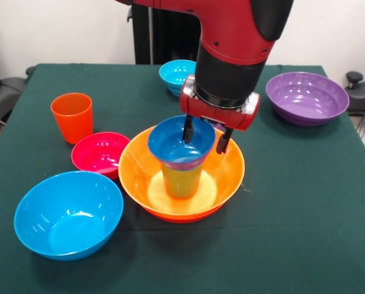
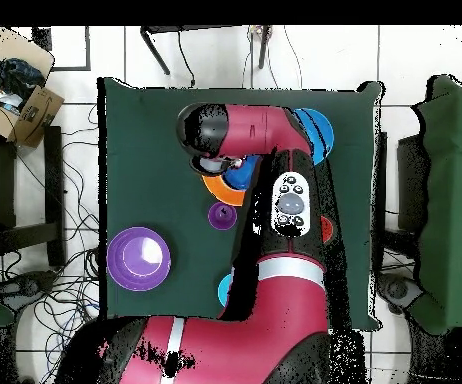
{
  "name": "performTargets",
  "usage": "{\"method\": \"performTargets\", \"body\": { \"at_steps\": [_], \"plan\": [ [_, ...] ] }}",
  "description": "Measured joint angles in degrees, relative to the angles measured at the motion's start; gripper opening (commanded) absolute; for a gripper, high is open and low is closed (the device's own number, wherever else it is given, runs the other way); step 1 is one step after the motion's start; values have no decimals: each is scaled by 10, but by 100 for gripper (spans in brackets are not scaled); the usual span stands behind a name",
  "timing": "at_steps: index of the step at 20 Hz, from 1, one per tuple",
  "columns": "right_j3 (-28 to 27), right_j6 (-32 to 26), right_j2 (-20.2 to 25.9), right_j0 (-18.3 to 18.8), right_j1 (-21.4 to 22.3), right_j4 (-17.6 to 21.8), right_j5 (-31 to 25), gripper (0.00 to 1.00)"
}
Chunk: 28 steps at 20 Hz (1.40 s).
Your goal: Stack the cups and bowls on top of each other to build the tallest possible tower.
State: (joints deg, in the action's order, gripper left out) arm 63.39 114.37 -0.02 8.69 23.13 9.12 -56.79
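Note:
A broad yellow-orange bowl [image 1: 231,174] sits mid-table on what looks like an orange-red bowl, of which only the lower edge [image 1: 182,217] shows. A lime green cup [image 1: 181,179] stands in it, and a dark blue small bowl [image 1: 173,147] rests tilted on top. My gripper [image 1: 205,138] hangs over that bowl's right rim with its fingers apart, one inside and one outside. The orange cup [image 1: 71,116], magenta bowl [image 1: 101,153], sky-blue bowl [image 1: 68,214], cyan bowl [image 1: 175,73] and purple bowl [image 1: 307,97] stand apart. A small purple round thing [image 2: 221,214], perhaps the purple cup, shows in the overhead view and barely in the front view, behind the blue bowl.
The table has a dark green cloth [image 1: 305,220]. In the overhead view the red arm [image 2: 275,160] covers most of the stack; the purple bowl [image 2: 138,258] and sky-blue bowl [image 2: 318,135] show beside it. Boxes [image 2: 25,90] lie off the table.

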Motion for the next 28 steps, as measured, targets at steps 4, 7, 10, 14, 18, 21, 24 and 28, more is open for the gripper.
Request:
{"method": "performTargets", "body": {
  "at_steps": [4,7,10,14,18,21,24,28],
  "plan": [
    [0,0,0,0,0,0,0,100],
    [0,0,0,-1,1,0,0,100],
    [0,0,0,-1,1,0,0,100],
    [0,0,1,-1,3,0,0,100],
    [3,0,2,-1,11,0,0,100],
    [6,0,3,-1,20,0,0,100],
    [11,0,6,1,35,0,0,100],
    [26,0,16,9,59,0,0,100]
  ]
}}
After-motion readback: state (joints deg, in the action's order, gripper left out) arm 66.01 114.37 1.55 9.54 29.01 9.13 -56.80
